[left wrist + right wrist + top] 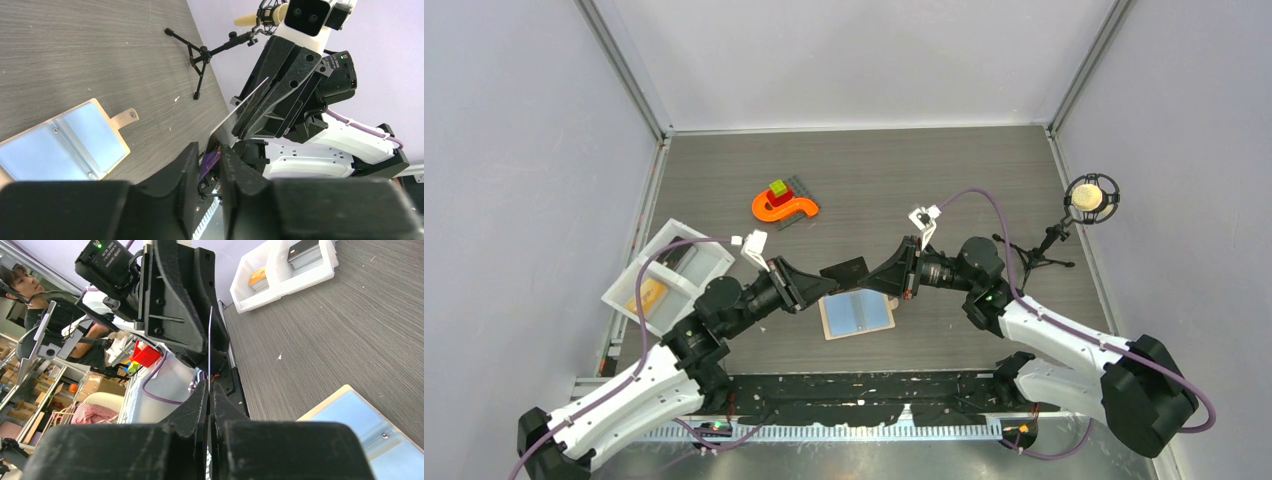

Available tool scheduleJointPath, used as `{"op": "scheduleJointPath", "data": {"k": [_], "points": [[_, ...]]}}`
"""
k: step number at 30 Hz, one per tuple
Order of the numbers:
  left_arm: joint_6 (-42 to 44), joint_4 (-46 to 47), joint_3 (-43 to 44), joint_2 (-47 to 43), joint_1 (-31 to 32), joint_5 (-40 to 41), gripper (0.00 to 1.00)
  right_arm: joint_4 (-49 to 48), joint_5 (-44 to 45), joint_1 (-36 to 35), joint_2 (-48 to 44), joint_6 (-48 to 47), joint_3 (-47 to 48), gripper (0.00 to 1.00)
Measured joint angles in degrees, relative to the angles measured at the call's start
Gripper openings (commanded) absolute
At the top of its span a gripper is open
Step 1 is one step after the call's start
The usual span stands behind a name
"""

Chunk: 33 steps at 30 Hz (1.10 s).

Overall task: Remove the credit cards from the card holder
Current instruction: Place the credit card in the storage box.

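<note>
My dark wood-grain table [984, 180] carries the card holder [856, 314], lying open at the middle of its near edge. A white two-compartment tray [632, 312] sits at the left edge, an orange S-shaped toy [782, 207] farther back, and a microphone tripod [1036, 258] by the right edge.

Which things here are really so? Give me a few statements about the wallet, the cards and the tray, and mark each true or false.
1. The card holder lies open on the table. True.
2. The right gripper is shut on a dark card, held up above the table. True.
3. The white tray is empty. False: an orange card lies in one compartment.
4. The orange toy sits inside the tray. False: it lies on the table, beyond the card holder.
5. The card holder is folded shut with its tab snapped. False: its pale blue inner faces show.
</note>
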<state>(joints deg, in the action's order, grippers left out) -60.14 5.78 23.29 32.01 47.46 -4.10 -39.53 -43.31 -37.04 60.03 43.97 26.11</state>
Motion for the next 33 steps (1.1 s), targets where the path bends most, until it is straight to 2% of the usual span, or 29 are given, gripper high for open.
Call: {"op": "scheduleJointPath", "data": {"k": [2, 3, 6, 8, 10, 11, 12, 13, 20, 22, 24, 33], "points": [[-1.2, 1.0, -0.8, 0.0, -0.4, -0.3, 0.03, -0.5, -0.3, 0.2, 0.3, 0.4, -0.3, 0.05], [-1.6, 1.3, -1.0, 0.0, -0.5, -0.5, 0.00, -0.7, -0.3, 0.3, 0.4, 0.6, -0.5, 0.06], [-2.3, 2.1, -1.2, -0.3, -0.7, -1.2, 0.00, -0.9, -0.3, 1.0, 1.6, 1.5, -0.9, 0.12], [-2.5, 1.8, -1.2, -0.5, -0.9, -1.1, 0.00, -1.6, -0.3, 1.2, 2.3, 2.3, -0.9, 0.22], [-2.7, 1.4, -1.2, -0.9, -1.2, -1.2, 0.00, -2.1, -0.2, 1.4, 2.7, 2.7, -1.0, 0.36], [-2.7, 1.3, -1.2, -1.1, -1.3, -1.2, 0.00, -2.2, -0.2, 1.5, 2.9, 3.0, -1.0, 0.46], [-2.7, 1.1, -1.2, -1.4, -1.6, -1.2, 0.00, -2.2, -0.1, 1.7, 3.1, 3.0, -1.0, 0.51], [-2.6, 0.6, -1.2, -1.5, -2.2, -1.2, 0.00, -2.1, 0.0, 1.8, 3.1, 3.0, -1.2, 0.62], [-0.6, -6.4, 1.4, -1.0, -11.5, -3.1, 0.00, 1.0, 3.4, 2.3, 0.6, 1.1, -2.1, 0.96], [0.7, -9.2, 3.2, -0.3, -16.2, -4.6, 0.00, 2.4, 4.3, 2.3, -0.8, 0.0, -2.2, 0.99], [2.6, -12.8, 5.5, 0.6, -21.8, -6.1, 0.00, 4.1, 5.2, 2.3, -2.4, -1.2, -2.2, 0.96], [11.5, -26.6, 14.4, 4.0, -48.5, -11.7, 0.00, 11.4, 10.8, 2.3, -7.8, -4.9, -3.0, 0.95]]}}
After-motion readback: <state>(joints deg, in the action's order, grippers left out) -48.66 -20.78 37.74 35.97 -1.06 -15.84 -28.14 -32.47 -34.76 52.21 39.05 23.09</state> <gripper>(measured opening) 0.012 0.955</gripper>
